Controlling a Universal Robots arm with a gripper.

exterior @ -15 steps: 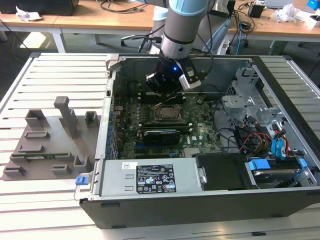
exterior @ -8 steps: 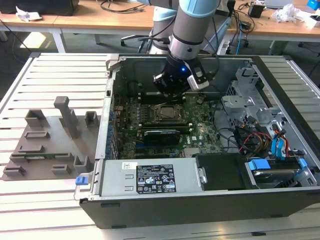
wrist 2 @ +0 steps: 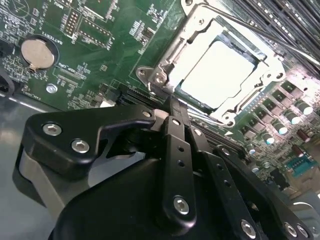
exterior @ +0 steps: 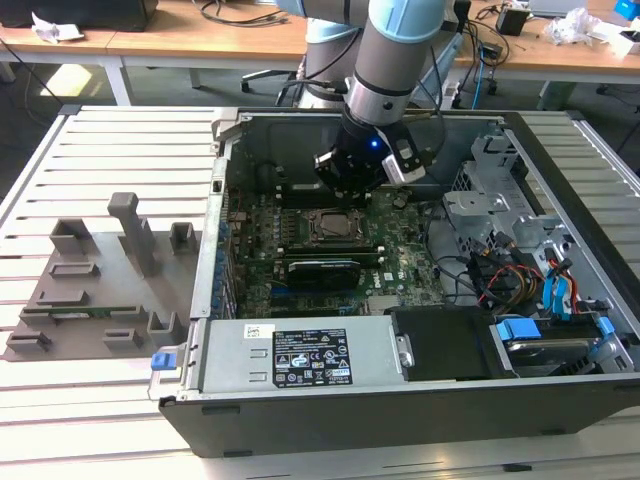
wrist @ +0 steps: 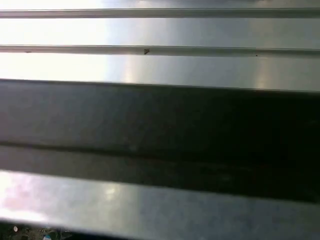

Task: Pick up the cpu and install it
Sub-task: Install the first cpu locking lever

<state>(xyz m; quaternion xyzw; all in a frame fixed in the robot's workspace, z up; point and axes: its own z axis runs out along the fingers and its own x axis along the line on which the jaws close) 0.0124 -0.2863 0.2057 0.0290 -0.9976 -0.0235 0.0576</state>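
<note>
The jaws stand drawn together to a narrow point in the second wrist view, with nothing held between them, and they hang just short of the near edge of the socket frame. Directly beyond the tips, inside that frame, lies the cpu, its pale metal top catching a strong glare; it looks seated flat in the socket, apart from the jaws and not touched by them. By this the placing step seems done and the work in hand is the part after release: the frame appears to stand open around the chip, though I cannot tell how its lever lies, so whatever follows calls for a small, careful motion close over the chip without knocking it askew. Further out, the green motherboard spreads around the socket, with a round coin battery off to one side. In the exterior view the gripper hangs inside the open computer case, just beyond the socket; the case holds the board, a power supply with a label, and drive bays with blue tabs. Well apart from the jaws, outside the case, grey fixture blocks sit on the slatted bench.
</note>
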